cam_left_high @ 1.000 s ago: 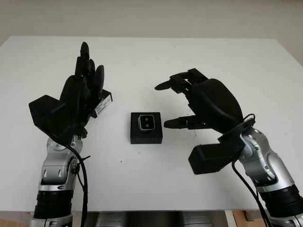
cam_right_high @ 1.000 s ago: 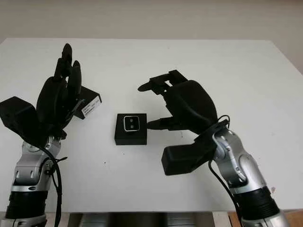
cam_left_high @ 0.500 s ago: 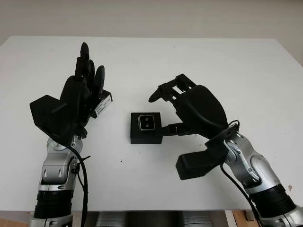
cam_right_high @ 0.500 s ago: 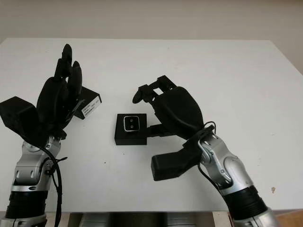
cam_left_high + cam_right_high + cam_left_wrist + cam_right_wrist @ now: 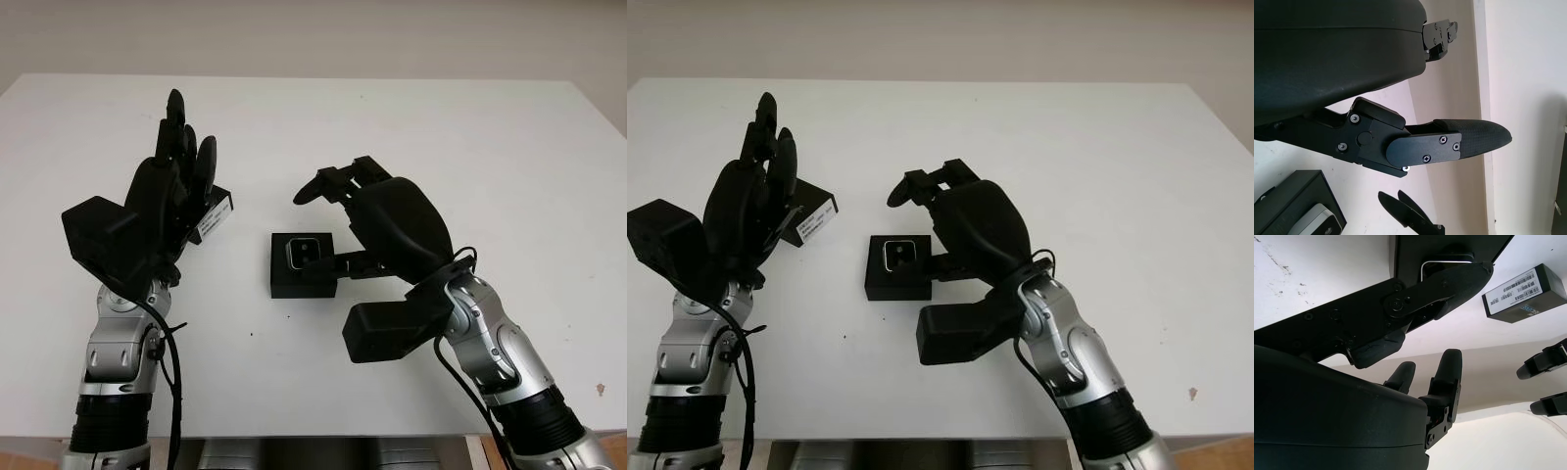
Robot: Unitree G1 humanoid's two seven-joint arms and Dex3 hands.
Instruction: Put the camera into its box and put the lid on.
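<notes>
Nearest to us, the right robot hand (image 5: 345, 220) hangs just beside the right edge of the box (image 5: 302, 264), its thumb over the box's top and its other fingers arched above the far corner; it is released and grasps nothing. The camera (image 5: 307, 252) sits inside this open black box at the middle of the white surface (image 5: 441, 137). Farther left, our left robot hand (image 5: 167, 201) stands upright, released and holding nothing, in front of the lid (image 5: 213, 217), which lies behind it.
</notes>
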